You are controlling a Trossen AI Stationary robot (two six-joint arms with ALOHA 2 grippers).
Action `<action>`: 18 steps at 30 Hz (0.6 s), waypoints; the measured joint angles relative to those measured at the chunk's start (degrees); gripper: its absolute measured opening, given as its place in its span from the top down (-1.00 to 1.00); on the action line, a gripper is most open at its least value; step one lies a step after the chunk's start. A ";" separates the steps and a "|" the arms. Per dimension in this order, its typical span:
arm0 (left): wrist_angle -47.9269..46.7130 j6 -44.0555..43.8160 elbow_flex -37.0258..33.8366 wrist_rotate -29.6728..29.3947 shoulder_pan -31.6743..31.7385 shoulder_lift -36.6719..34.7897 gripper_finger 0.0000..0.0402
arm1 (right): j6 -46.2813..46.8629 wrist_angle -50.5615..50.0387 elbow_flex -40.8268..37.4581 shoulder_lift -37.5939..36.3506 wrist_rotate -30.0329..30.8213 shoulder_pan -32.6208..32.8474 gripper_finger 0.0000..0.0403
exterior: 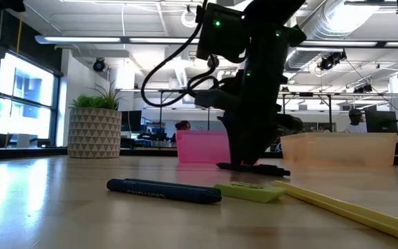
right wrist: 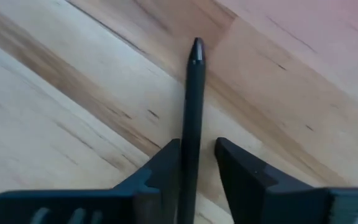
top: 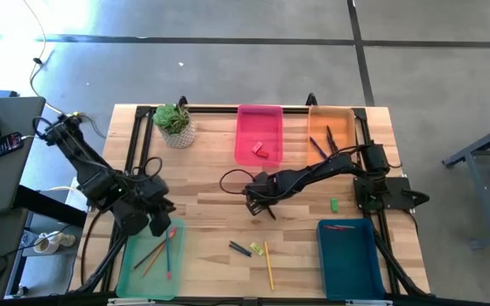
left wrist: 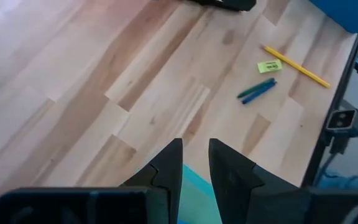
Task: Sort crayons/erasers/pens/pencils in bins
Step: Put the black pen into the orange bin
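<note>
A black pen [right wrist: 194, 93] lies flat on the wooden table [top: 202, 191] near its middle. My right gripper [right wrist: 197, 144] points down over it, open, one finger on each side of the pen's shaft. My left gripper [left wrist: 196, 146] hangs over the far end of the light green bin [top: 134, 263], which holds pencils; its fingers are a narrow gap apart with nothing between them. Near the front edge lie a dark blue crayon [top: 241, 248], a dark green crayon, a yellow eraser [top: 258, 249] and a yellow pencil [top: 269, 265]. A green eraser [top: 333, 204] lies at the right. My right gripper comes at the black pen's shaft [right wrist: 191, 134] from above, its fingers across the pen. One finger [right wrist: 166, 162] stands right against the shaft, and a gap shows before the other; whether it touches I cannot tell. The pen lies flat on the table.
At the back stand a pink bin [top: 259, 134] holding erasers, an orange bin [top: 332, 132] holding dark pens, and a potted plant [top: 175, 123]. A teal-blue bin [top: 347, 251] with a red stick in it stands at the front right. A black frame borders the table.
</note>
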 joint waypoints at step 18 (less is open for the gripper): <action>0.02 8.30 0.00 -0.17 8.12 -0.04 0.65 | -8.47 -4.11 -0.77 -2.49 0.04 -0.86 0.97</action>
